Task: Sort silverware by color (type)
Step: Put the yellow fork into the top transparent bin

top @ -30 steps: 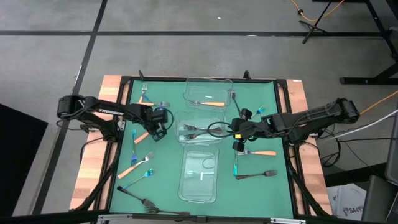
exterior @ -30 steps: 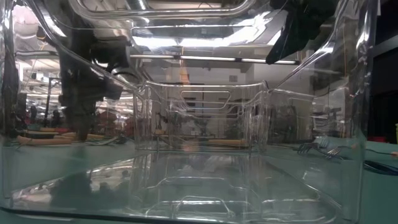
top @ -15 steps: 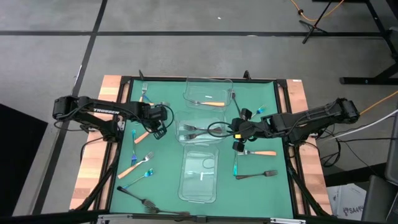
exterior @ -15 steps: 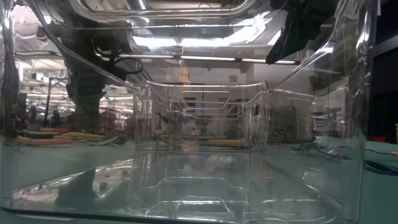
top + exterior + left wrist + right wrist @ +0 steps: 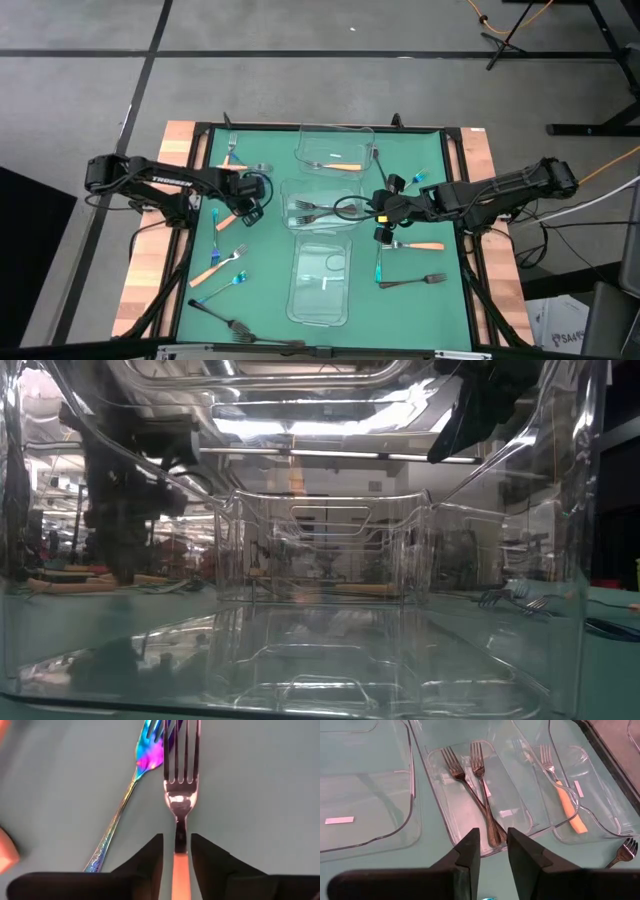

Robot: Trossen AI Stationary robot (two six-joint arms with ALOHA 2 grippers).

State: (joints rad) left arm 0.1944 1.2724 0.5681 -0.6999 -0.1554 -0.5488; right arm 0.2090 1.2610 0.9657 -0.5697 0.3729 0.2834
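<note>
Green mat covers the table inside a dark frame, wood strips at both side edges; the open mat lies mostly left and right of the middle column. Three clear plastic containers run down the centre: far container holds one orange-handled fork lying crosswise, middle container holds two dark forks side by side with handles crossing, near container looks bare apart from a small white label. Left arm reaches in from the left edge; left gripper sits low over the mat just left of the middle container. Its jaws stand slightly apart on either side of the orange-handled fork, handle between the fingers, shiny silver tines pointing straight away from the wrist; whether they press the handle I cannot tell. An iridescent blue-teal fork lies just beside it, long axis angled a little, tines near the silver ones. Right arm comes in from the right edge; right gripper hovers at the middle container's right rim, jaws partly spread, nothing between them. Loose forks are scattered on the mat at left, near-left and right, including an orange-handled one and a dark one right of the near container.
</note>
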